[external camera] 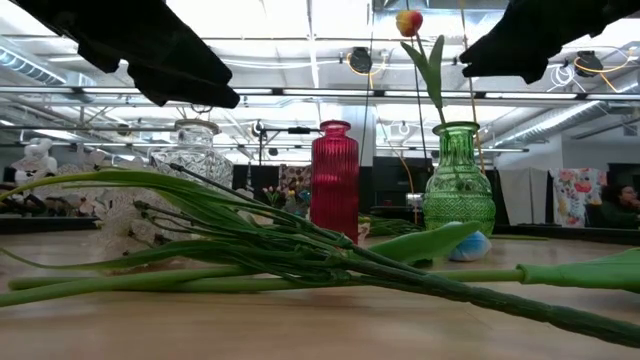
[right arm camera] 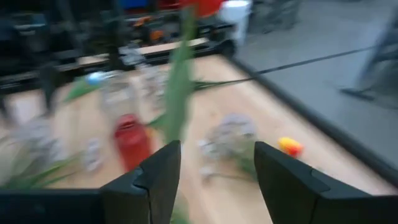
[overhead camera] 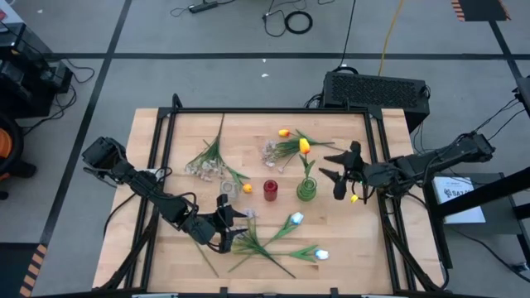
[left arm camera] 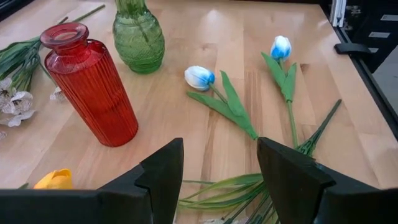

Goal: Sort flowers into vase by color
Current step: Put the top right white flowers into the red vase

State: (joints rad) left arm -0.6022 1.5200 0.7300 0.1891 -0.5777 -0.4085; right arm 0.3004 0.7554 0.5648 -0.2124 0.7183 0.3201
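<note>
An orange-yellow tulip [overhead camera: 304,146] stands by its stem in the green vase [overhead camera: 306,190]. My right gripper [overhead camera: 334,174] is open just to the right of it, with the stem [right arm camera: 180,81] ahead of its fingers and nothing between them. A red vase [left arm camera: 93,87] and a clear vase [external camera: 195,150] stand to the left of the green one. Two white-blue tulips [left arm camera: 200,77] [left arm camera: 281,47] lie flat on the table. My left gripper [left arm camera: 217,180] hangs open above a bunch of green stems [external camera: 300,250] at the near middle. Another orange tulip [overhead camera: 284,132] lies at the far side.
Sprays of pale blossoms [overhead camera: 207,165] [overhead camera: 273,153] lie on the far half of the table. An orange tulip lies near the red vase. A black frame [overhead camera: 377,165] runs along the table's edges. A green stem lies on the near left of the table.
</note>
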